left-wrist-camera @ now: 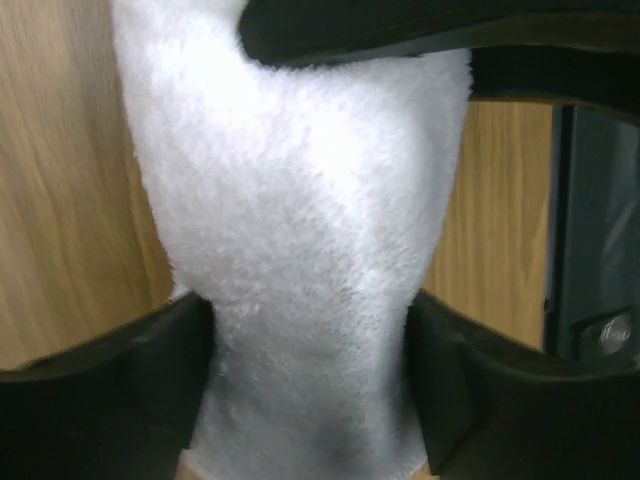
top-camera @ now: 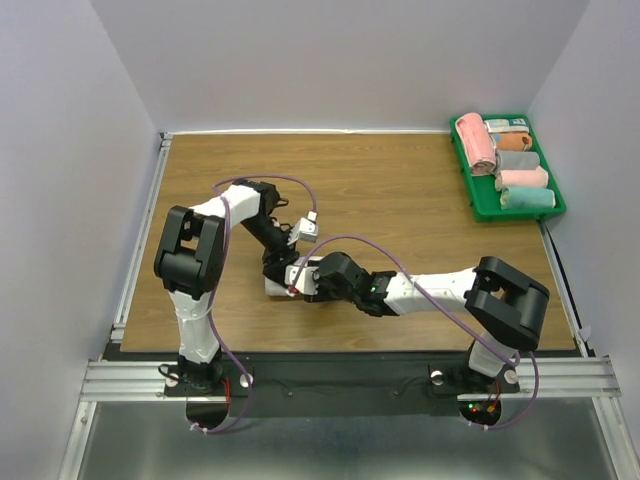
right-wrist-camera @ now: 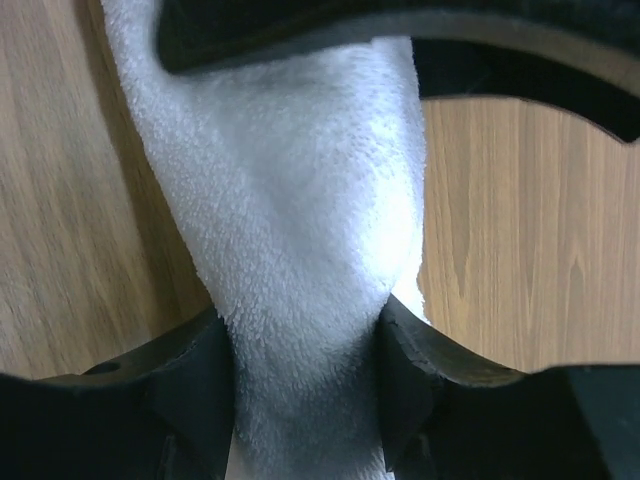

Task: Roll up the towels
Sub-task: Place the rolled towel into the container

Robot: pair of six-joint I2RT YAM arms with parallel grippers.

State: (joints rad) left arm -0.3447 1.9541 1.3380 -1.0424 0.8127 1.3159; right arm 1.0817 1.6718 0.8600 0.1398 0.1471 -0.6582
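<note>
A rolled white towel [top-camera: 271,288] lies on the wooden table in front of both arms, mostly hidden under the grippers in the top view. My left gripper [top-camera: 283,272] comes at it from above left. In the left wrist view the towel [left-wrist-camera: 300,200] fills the gap and both fingers of the left gripper [left-wrist-camera: 310,370] sit open at its sides. My right gripper [top-camera: 306,284] reaches in from the right. Its wrist view shows the right gripper [right-wrist-camera: 305,380] pinching the towel [right-wrist-camera: 300,200] into a narrow waist.
A green tray [top-camera: 515,213] stands at the back right corner with several rolled towels, among them pink [top-camera: 475,143], orange [top-camera: 513,141], grey [top-camera: 518,160] and pale green [top-camera: 527,198]. Metal rails run along the table's left and near edges.
</note>
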